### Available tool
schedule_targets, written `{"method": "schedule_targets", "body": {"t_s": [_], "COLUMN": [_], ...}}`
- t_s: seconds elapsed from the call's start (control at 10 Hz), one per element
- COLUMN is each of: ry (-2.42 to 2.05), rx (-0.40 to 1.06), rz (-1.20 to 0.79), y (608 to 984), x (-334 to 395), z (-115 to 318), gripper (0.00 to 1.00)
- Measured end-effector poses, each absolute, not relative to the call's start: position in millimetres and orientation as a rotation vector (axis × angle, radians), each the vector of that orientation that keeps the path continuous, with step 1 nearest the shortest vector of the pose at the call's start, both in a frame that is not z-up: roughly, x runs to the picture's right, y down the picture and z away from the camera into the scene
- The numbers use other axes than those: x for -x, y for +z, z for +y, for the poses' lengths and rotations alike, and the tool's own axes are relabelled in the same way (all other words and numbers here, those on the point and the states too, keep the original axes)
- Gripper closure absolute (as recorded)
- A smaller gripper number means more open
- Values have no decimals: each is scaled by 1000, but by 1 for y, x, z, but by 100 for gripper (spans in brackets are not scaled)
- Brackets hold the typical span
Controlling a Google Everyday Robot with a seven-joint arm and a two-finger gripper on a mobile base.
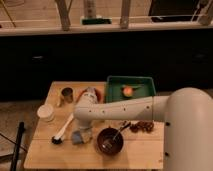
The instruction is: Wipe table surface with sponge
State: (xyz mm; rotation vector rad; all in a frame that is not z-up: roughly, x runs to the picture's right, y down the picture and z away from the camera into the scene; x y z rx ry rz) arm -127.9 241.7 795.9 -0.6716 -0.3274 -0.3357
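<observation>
claw (pixel 79 129) down at sponge (pixel 80 138) on table (pixel 142 151), nxt to bowl (pixel 110 141).

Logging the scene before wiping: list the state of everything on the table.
gripper: low at the table's front left, holding the sponge.
sponge: held in the gripper.
green tray: upright, holds an orange fruit.
dark bowl: upright, spoon leaning inside.
brush: lying flat.
white cup: upright.
metal cup: upright.
</observation>
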Motion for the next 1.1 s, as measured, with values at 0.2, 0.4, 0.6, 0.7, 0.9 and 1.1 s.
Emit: {"method": "schedule_targets", "body": {"t_s": [0.2,0.4,0.6,0.7,0.9,1.1], "ry": [-373,-446,-527,-543,-553,-537], "rx": [662,667,688,698,717,728], "rz": [-345,-378,-425,-436,-449,-434], "y": [798,800,799,795,781,770], "x": [144,175,202,205,199,173], "z": [237,239,254,263,283,295], "gripper": [100,100,100,100,100,100]}}
